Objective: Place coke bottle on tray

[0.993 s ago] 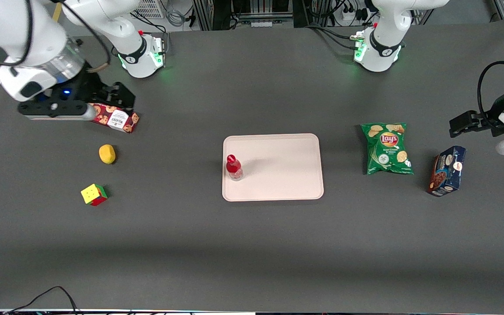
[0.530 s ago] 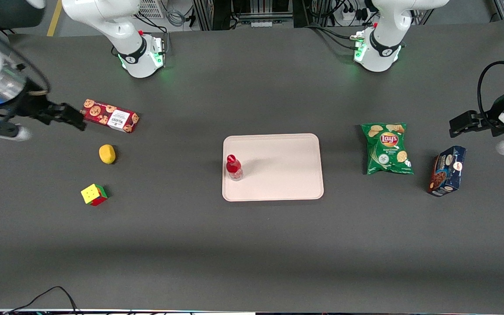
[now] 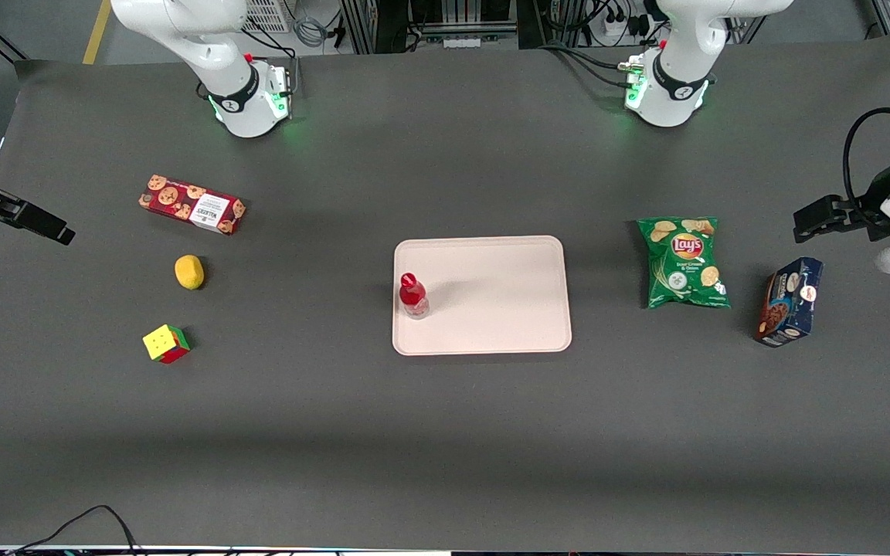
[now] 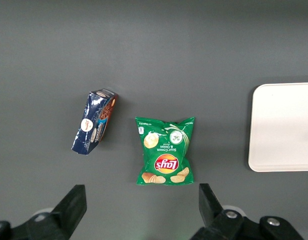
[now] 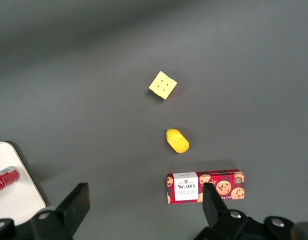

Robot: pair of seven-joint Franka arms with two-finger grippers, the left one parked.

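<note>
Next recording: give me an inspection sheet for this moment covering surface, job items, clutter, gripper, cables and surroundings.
Surface: dark grey table, nothing spilled.
Job's things: coke bottle stands upright on the tray, close to its rim at the working arm's end.
Clutter: cookie box, lemon, Rubik's cube toward the working arm's end; chips bag, blue box toward the parked arm's.
Gripper: right gripper open, holds nothing, at the table's edge, high above the cookie box side.
Cables: black cable at the near edge.
Surroundings: racks and wiring above the arm bases.
</note>
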